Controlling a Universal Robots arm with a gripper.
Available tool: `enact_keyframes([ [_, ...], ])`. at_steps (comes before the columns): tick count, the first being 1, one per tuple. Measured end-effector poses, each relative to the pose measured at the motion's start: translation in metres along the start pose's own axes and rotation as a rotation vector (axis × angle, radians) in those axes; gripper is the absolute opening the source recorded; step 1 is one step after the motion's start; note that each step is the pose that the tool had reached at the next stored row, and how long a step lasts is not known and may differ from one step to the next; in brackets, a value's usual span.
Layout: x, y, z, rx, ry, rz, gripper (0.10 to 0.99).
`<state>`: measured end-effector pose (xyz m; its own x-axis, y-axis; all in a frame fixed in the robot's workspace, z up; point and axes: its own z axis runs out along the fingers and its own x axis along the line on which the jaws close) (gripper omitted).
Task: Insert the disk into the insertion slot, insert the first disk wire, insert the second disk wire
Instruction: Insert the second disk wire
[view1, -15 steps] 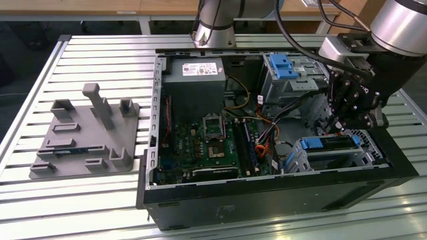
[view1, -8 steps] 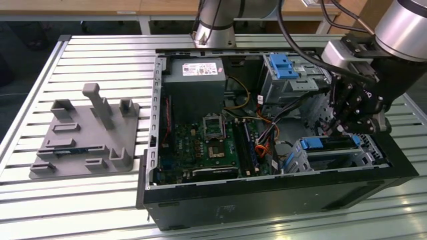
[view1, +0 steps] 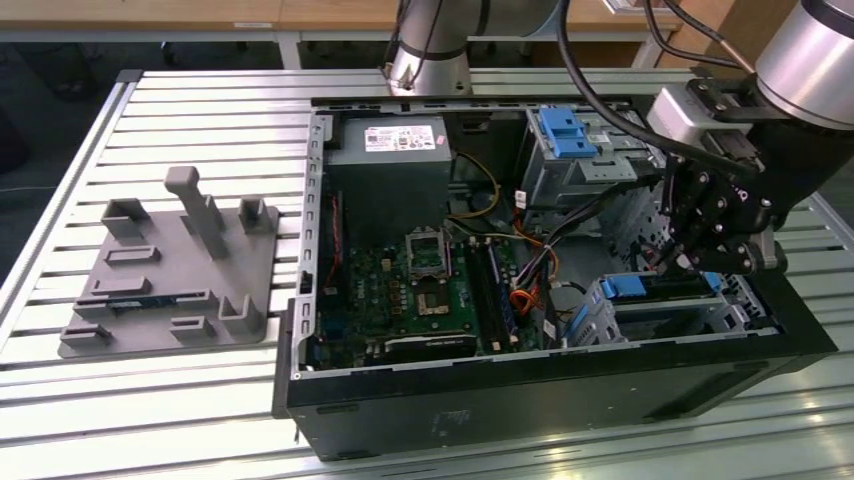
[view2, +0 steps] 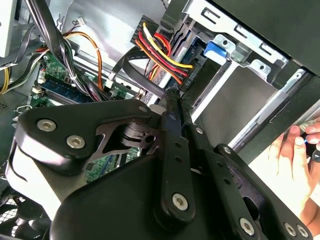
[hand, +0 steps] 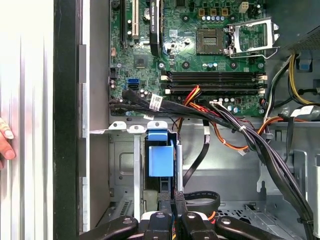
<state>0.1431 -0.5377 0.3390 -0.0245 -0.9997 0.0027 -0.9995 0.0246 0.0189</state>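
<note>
1. A slatted metal table (view1: 200, 90) carries an open black computer case (view1: 561, 385), with wooden benches behind it in the exterior view.
2. A grey fixture plate (view1: 167, 290) with upright blocks lies on the table toward the edge at the exterior view's left, well apart from the case.
3. Inside the case, a green motherboard (view1: 427, 290) covers the floor and a grey power supply (view1: 387, 145) sits in the far corner.
4. A taller drive cage with a blue latch (view1: 567, 135) stands at the case's far wall, toward the exterior view's right.
5. The insertion slot (view1: 727, 315), a small silver cage, sits in the case's near corner at the exterior view's right.
6. The disk (view1: 627, 288) is seated in that slot; its blue carrier handle (hand: 161, 155) faces the motherboard in the first wrist view.
7. The gripper (view1: 694, 262) hangs directly above the slot's open end, just beside the blue handle.
8. Its black fingers (hand: 176, 210) are pressed close together, pinching a black cable connector (view2: 172, 97) at their tips.
9. Red, yellow and black wires (view2: 162, 55) bundle just beyond the connector in the second wrist view.
10. A person's hand (hand: 5, 145) rests on the table outside the case wall.
</note>
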Motion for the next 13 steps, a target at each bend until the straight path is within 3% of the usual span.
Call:
enact_keyframes([
  [13, 0.0018, -0.0015, 0.0017, 0.0, -0.0029, 0.0, 0.149],
])
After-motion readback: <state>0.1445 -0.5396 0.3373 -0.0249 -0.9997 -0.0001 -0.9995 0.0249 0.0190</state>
